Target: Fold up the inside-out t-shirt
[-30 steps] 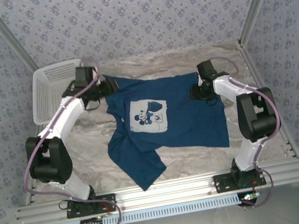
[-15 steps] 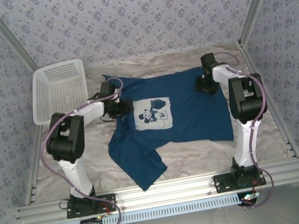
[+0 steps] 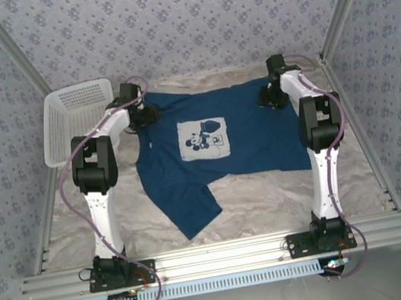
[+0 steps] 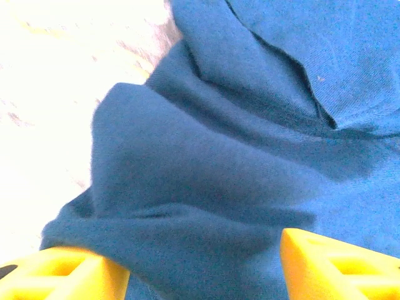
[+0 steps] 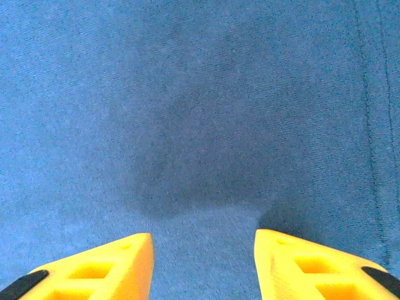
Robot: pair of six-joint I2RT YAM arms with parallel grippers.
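Left gripper (image 3: 145,115) sits on the far-left corner of the inside-out t-shirt (image 3: 250,145), and right gripper (image 3: 269,98) sits on its far-right corner. In the left wrist view the yellow fingertips (image 4: 331,262) stand wide apart with a raised ridge of blue cloth between them. In the right wrist view the fingertips (image 5: 112,265) stand at a moderate gap over nearly flat cloth. Whether either pair actually pinches the fabric cannot be told from these close views.

The t-shirt lies spread on the far half of the worktop (image 3: 270,200), print patch (image 3: 204,138) facing up. One sleeve (image 3: 189,217) trails toward the near-left.

Key relation: the garment's long axis appears to run left to right, parallel to the far edge of the worktop, and the body of the cloth lies on the near side of both grippers. Each arm is nearest its own far corner. A fold would therefore most likely carry the far edge toward the near edge, both arms moving together. The loose sleeve lies closer to the left arm.

The white lattice basket (image 3: 67,134) sits at the far-left corner of the worktop, just beside the left gripper and apart from the cloth.
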